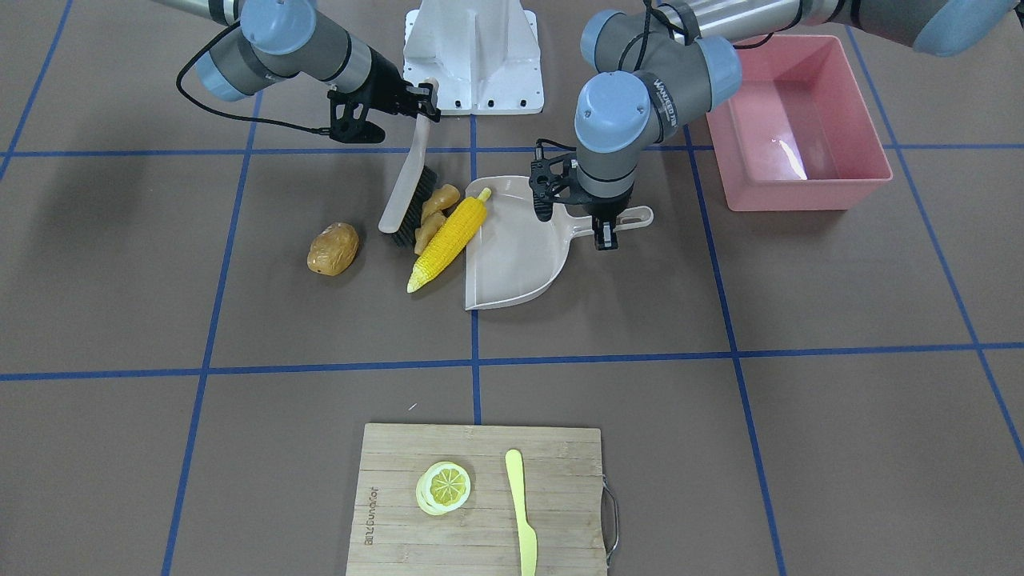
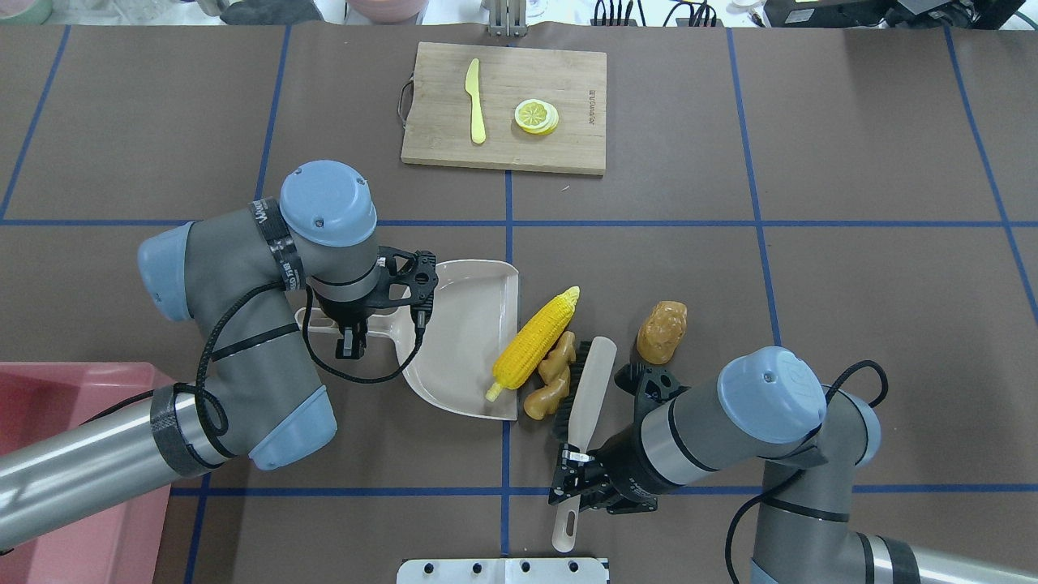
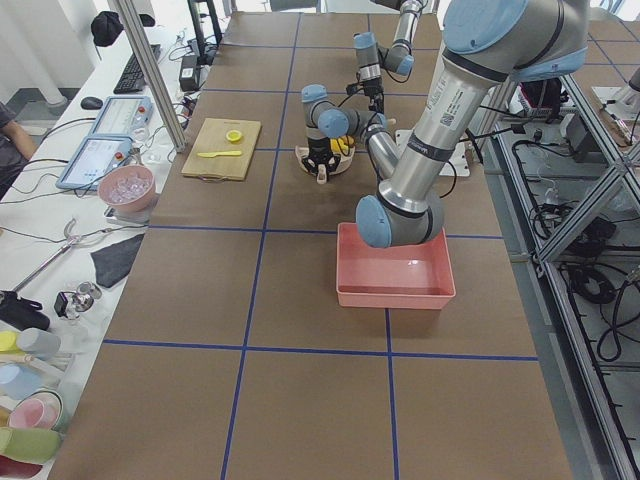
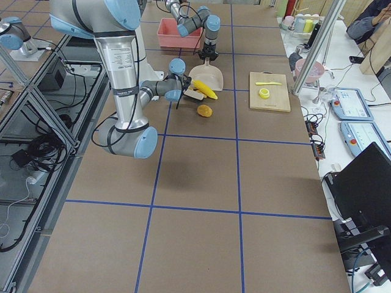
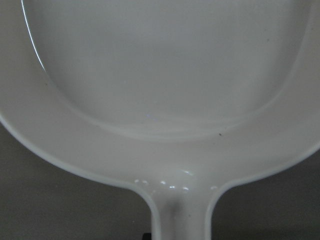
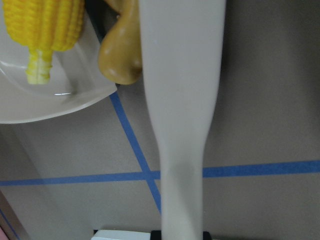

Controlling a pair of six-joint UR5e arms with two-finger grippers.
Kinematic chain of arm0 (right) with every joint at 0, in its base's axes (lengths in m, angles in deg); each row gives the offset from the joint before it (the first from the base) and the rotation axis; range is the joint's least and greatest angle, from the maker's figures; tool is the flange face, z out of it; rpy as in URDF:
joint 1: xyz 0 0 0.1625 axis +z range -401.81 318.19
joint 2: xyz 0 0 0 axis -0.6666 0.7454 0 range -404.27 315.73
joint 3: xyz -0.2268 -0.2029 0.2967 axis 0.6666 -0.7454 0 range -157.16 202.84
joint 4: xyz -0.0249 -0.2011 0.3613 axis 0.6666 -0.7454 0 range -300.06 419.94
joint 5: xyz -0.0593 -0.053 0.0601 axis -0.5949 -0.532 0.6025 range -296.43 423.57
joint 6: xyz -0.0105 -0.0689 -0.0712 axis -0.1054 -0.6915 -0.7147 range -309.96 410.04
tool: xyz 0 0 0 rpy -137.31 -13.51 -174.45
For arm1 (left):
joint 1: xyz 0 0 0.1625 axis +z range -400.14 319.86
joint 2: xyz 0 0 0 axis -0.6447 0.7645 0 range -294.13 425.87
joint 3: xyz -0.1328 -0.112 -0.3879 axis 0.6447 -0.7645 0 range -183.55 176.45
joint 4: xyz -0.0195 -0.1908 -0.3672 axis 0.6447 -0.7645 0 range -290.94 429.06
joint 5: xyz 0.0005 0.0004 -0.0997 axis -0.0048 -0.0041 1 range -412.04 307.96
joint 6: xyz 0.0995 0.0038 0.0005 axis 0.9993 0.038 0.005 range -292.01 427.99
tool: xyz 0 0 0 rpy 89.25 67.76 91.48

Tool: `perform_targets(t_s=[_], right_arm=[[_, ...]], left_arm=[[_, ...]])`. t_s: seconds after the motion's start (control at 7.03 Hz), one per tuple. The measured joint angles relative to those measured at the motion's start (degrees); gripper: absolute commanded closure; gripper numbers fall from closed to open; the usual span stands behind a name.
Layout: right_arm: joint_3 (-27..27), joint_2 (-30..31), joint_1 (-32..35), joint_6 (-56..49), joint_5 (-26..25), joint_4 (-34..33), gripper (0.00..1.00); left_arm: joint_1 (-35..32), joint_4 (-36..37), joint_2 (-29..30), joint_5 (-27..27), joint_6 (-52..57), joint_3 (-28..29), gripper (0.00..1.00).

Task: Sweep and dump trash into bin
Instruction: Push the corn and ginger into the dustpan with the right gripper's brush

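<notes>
The yellow corn cob [image 2: 537, 339] lies slanted at the open edge of the beige dustpan [image 2: 462, 332], its stalk end resting on the lip [image 6: 45, 25]. The tan ginger root [image 2: 551, 381] sits between the corn and the bristles of a brush [image 2: 585, 389]. The brown potato [image 2: 662, 331] lies alone on the table beyond the brush. My left gripper [image 2: 349, 345] is shut on the dustpan's handle. My right gripper [image 2: 577, 478] is shut on the brush handle [image 6: 182, 100]. The pink bin [image 1: 800, 194] stands apart, on my left.
A wooden cutting board [image 2: 568, 146] with a lemon slice [image 2: 536, 116] and a pale yellow knife [image 2: 476, 101] lies at the far side. The white robot base plate [image 1: 474, 56] is near the brush handle. Blue tape lines cross the brown table.
</notes>
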Motion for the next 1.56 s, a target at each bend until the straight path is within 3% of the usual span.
perform_targets(t_s=[1.56], right_arm=[[-9.5,-9.5,2.7,-1.2,-0.2,0.0,1.0]], left_arm=[[-0.2,2.7,0.4,0.0,0.1,-0.4,1.0]])
